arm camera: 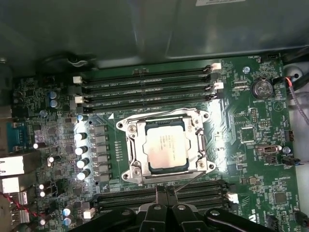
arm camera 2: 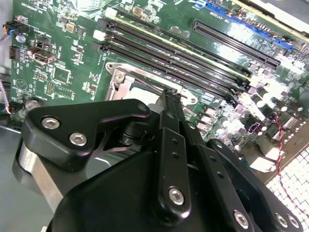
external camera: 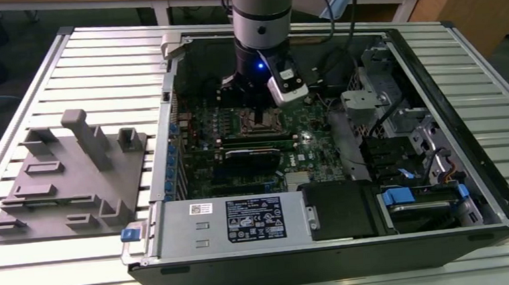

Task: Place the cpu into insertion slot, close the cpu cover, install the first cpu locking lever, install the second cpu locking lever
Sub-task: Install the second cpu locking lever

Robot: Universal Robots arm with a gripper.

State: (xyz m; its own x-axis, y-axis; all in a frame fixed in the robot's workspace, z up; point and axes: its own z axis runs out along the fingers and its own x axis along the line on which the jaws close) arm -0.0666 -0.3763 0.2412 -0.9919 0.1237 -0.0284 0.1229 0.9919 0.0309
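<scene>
Directly below the claw (arm camera: 165,193), whose fingers are pressed together and hold nothing, the cpu (arm camera: 166,145) sits in the insertion slot (arm camera: 166,167) with the cpu cover (arm camera: 139,140) closed; lever status cannot be determined.

A: What lies where on the slatted table (external camera: 69,54)?

B: The open computer case (external camera: 473,188) lies toward the exterior view's right; the fixture block (external camera: 64,182) lies just beside it, on the left.

A: And inside the case?

B: The motherboard (arm camera: 251,145) lies on its floor, with the power supply box (external camera: 233,221) along the near wall. In the first wrist view, the cpu (arm camera: 166,145) sits in the insertion slot (arm camera: 136,126), the cpu cover (arm camera: 199,145) framing it, between two banks of memory slots (arm camera: 145,87). The gripper (arm camera: 165,191) hangs above the socket.
</scene>
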